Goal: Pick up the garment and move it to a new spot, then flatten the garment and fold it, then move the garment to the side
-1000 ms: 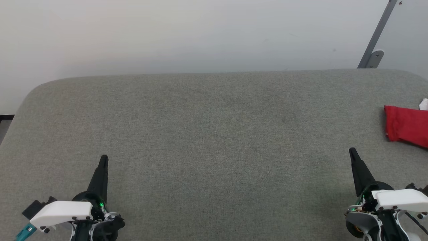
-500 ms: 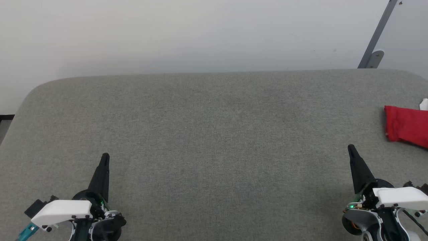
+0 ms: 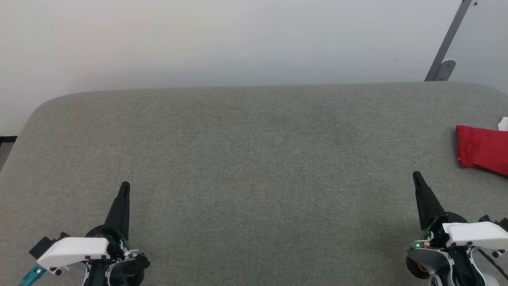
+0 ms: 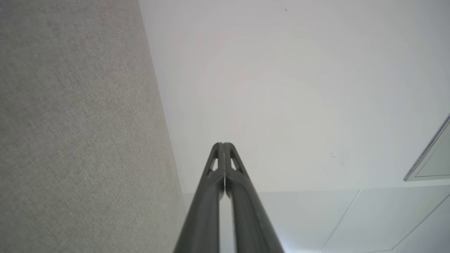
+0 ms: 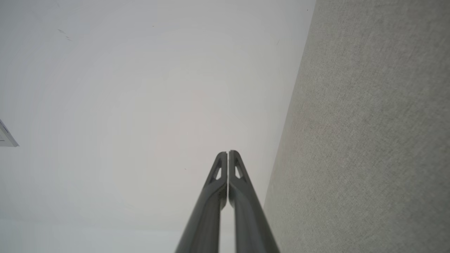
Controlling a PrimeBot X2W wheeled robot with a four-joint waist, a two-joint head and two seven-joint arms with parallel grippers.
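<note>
Lying at the far right of the grey cloth-covered counter point(image 3: 254, 151): the garment point(image 3: 482, 154). It is red cloth in a bunched, folded-over heap, cut off by the head view's right edge. A scrap of white point(image 3: 503, 124) shows at its upper right corner.

Nearest to it is the right tool point(image 3: 416, 175), at the counter's front right. It sits below and left of the garment and apart from it. Its long dark fingers are pressed together into one point aimed toward the back wall, gripping nothing. The right wrist view agrees: both fingers point(image 5: 242, 196) meet tip to tip, with counter cloth along one side and pale wall beyond.

The left tool point(image 3: 124, 186) is at the front left, well apart from the garment, with the width of the counter between them. It is likewise drawn together and empty. In the left wrist view its fingers point(image 4: 207, 196) touch at the tips.

Behind the counter is a plain pale wall point(image 3: 238, 39). A grey metal strut point(image 3: 447, 41) slants up at the upper right, its rounded foot plate near the counter's back edge.
</note>
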